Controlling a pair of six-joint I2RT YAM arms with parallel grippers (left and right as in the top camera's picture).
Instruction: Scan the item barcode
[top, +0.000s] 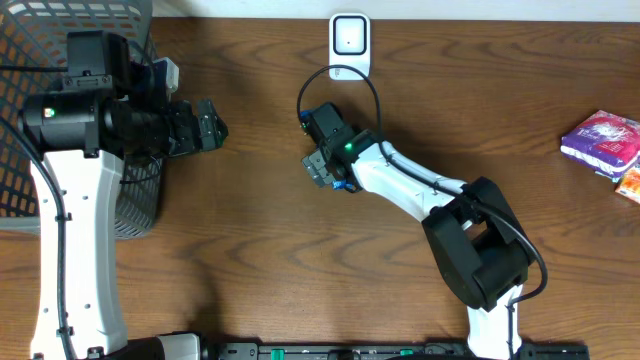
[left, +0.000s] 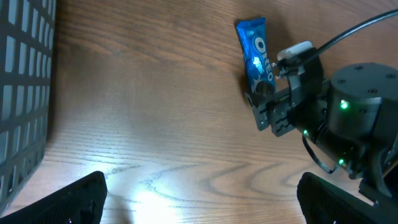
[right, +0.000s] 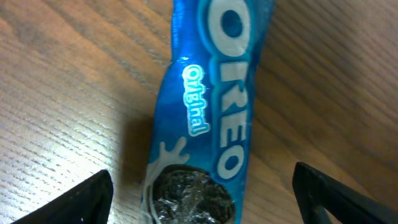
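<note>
Oreo pack (right: 211, 106) hidden under right arm from overhead; right wrist view cuts off both its ends. Pack lies flat on table (left: 155, 124) between right fingers (right: 87, 196), which are spread wide and clear of it. Left fingers (left: 74, 199) apart, empty. Wire basket (top: 140, 200) mostly covered by left arm, contents unclear. Scanner (top: 349, 40) at far table edge.

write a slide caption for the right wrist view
Right gripper open over a blue Oreo Original pack lying on the wooden table.
</note>
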